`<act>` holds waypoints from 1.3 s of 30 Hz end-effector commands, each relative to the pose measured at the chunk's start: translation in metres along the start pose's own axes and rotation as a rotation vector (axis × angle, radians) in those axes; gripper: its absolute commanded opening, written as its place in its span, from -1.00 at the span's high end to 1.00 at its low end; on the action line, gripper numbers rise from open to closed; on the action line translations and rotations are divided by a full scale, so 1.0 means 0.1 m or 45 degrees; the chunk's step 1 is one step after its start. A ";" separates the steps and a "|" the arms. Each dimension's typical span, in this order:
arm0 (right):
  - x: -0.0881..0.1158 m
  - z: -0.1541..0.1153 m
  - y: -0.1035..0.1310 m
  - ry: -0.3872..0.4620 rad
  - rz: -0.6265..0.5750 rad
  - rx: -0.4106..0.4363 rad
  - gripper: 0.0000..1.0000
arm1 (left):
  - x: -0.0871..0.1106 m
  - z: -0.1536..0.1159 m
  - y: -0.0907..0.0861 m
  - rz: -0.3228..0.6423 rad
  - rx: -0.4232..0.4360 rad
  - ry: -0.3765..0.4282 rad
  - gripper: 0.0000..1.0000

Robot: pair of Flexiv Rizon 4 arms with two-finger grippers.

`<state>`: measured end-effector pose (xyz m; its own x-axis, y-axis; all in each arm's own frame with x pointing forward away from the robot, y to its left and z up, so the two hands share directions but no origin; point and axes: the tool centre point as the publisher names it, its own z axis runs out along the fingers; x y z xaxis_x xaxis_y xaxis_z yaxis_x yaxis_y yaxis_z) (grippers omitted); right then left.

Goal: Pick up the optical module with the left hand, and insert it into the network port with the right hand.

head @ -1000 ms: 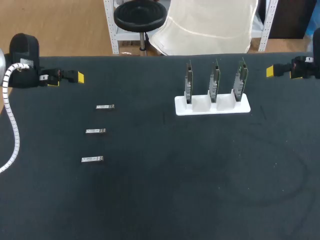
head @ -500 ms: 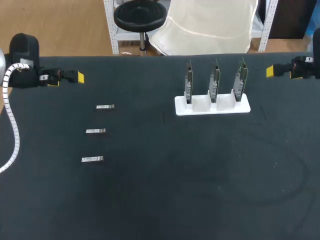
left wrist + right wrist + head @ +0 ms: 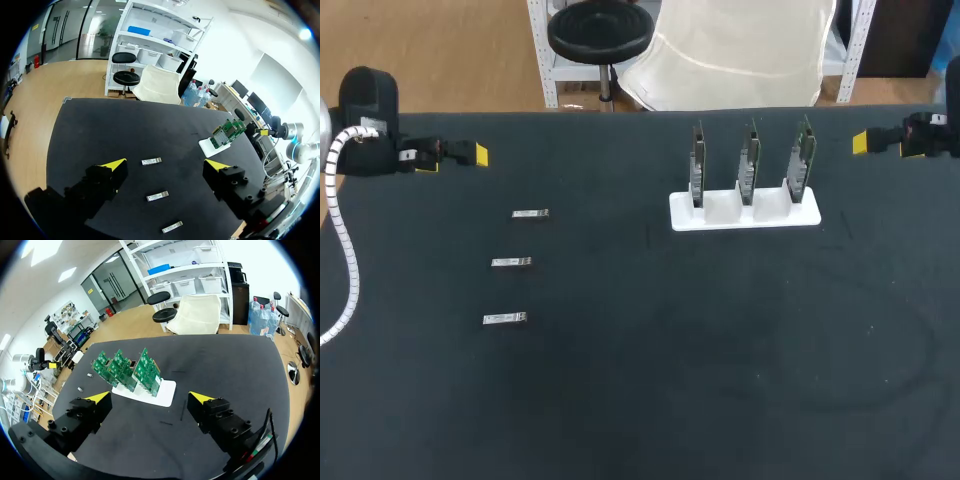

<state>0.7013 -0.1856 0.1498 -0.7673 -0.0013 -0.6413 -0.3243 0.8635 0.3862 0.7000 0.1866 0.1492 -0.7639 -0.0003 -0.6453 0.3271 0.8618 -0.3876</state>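
while nothing is held, left gripper point(image 3: 165, 165) hangs over the far left edge of the table point(image 3: 640, 400), fingers spread wide and empty. it faces out across the table, so the parts lie ahead of it.
three modules point(image 3: 511, 262) lie flat in a column just right of it, well apart from one another. the spacing probably lets the fingers close on one without nudging the next. far module point(image 3: 530, 214) is nearest the gripper and i judge it the easiest first pick.
right of centre, a white stand point(image 3: 745, 214) holds three boards point(image 3: 749, 165) upright in a row, presumably to steady them against a push. the ports are too small to make out.
right gripper point(image 3: 149, 397) sits at the far right edge, wide open and empty, near the stand, which suits the insert step.
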 end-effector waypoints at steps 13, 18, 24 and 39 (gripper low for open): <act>0.01 -0.01 0.01 -0.002 0.001 0.009 -1.00 | -0.01 0.00 -0.02 -0.002 -0.009 0.005 -1.00; 0.01 -0.01 0.01 -0.002 0.001 0.009 -1.00 | -0.01 0.00 0.01 0.014 -0.029 0.013 -1.00; 0.01 -0.01 0.01 -0.002 0.001 0.009 -1.00 | -0.08 0.05 0.17 0.246 -0.137 0.094 -1.00; 0.01 -0.01 0.01 -0.002 0.001 0.009 -1.00 | -0.21 0.30 0.40 1.169 0.074 0.376 -1.00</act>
<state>0.7013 -0.1856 0.1498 -0.7672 -0.0013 -0.6414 -0.3243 0.8635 0.3862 0.7345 0.2036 0.1297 -0.5335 0.5770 -0.6184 0.7031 0.7089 0.0549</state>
